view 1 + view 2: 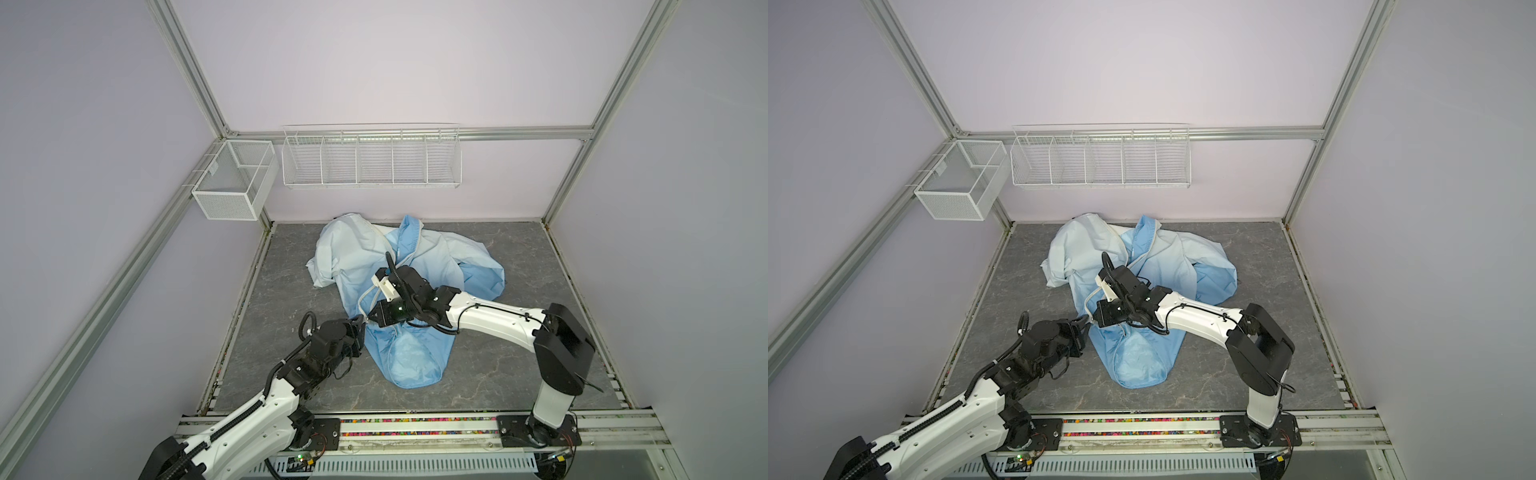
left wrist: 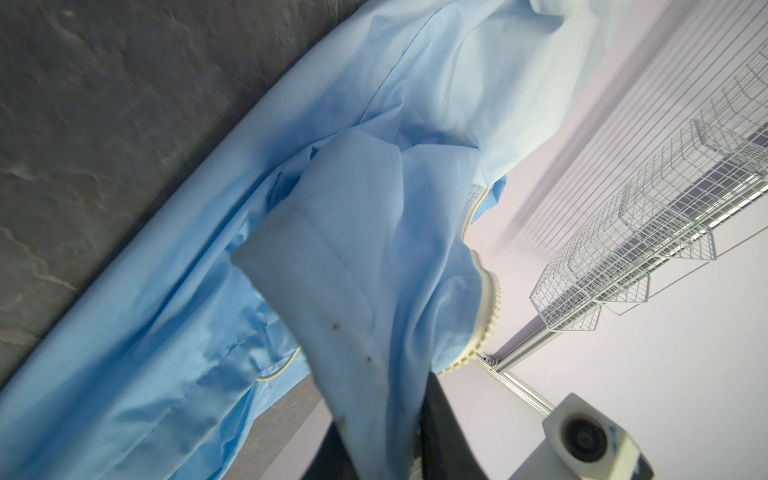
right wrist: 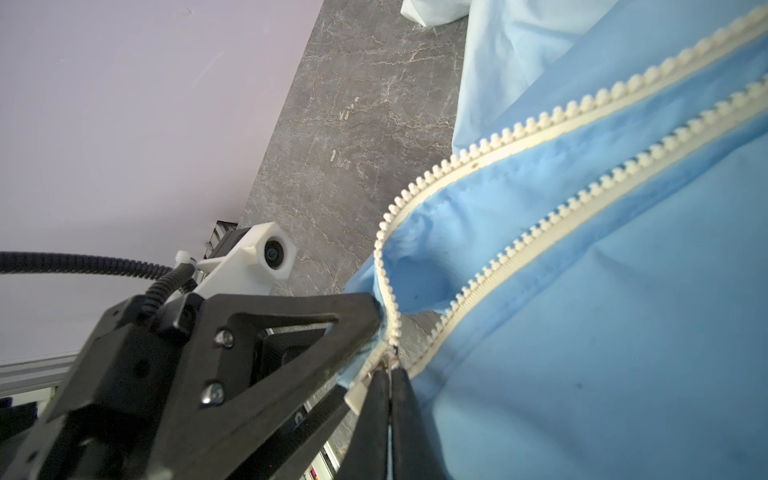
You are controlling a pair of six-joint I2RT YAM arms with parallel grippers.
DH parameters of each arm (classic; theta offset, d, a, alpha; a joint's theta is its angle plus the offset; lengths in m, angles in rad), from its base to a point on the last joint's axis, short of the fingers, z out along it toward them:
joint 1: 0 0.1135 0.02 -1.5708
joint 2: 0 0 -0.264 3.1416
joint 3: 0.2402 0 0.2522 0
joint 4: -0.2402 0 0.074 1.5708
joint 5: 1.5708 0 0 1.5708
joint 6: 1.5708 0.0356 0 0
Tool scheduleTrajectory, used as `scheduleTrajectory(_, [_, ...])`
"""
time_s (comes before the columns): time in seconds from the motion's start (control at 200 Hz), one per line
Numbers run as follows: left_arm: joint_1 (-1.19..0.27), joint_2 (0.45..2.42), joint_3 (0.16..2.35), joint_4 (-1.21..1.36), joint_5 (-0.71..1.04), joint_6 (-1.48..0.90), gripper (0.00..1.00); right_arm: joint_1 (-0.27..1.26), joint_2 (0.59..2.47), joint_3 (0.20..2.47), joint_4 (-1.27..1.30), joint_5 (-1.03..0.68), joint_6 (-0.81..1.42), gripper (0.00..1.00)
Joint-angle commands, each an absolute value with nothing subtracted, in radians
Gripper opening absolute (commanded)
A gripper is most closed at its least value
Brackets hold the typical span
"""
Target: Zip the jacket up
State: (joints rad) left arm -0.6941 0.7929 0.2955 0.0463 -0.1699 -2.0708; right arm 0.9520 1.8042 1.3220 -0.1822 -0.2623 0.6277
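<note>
Starting zip: right gripper pinches slider of white zipper on thin light-blue jacket; left gripper straddles hem, grip unclear. Next I pull collarward.

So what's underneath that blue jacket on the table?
Only the grey marbled table shows, all around the crumpled jacket. The fabric covers whatever lies beneath it, so whether anything else is under there cannot be seen.
</note>
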Motion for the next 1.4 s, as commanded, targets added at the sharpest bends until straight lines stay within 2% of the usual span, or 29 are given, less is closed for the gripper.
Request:
scheduleTrajectory(0.0, [-0.697, 0.796, 0.293, 0.073, -0.185, -2.091, 0.18, 0.959, 1.761, 1.314, -0.181, -0.27, 0.608, 0.07])
scheduleTrajectory(0.2, [-0.697, 0.759, 0.28, 0.051, -0.17, -2.073, 0.0, 0.96, 1.77, 1.328, -0.203, -0.261, 0.571, 0.07])
scheduleTrajectory(0.525, [-0.697, 0.601, 0.294, -0.198, -0.106, -1.978, 0.0, 0.966, 1.778, 1.37, -0.26, -0.268, 0.366, 0.07])
scheduleTrajectory(0.745, [-0.695, 0.551, 0.279, -0.27, -0.092, -1.931, 0.0, 1.008, 1.793, 1.411, -0.336, -0.294, 0.256, 0.07])
scheduleTrajectory(1.145, [-0.687, 0.636, 0.363, -0.309, -0.044, -1.828, 0.0, 1.055, 1.828, 1.457, -0.443, -0.165, 0.184, 0.07])
scheduleTrajectory(1.395, [-0.688, 0.786, 0.454, -0.282, 0.082, -1.73, 0.0, 1.036, 1.911, 1.548, -0.507, -0.01, 0.22, 0.07])
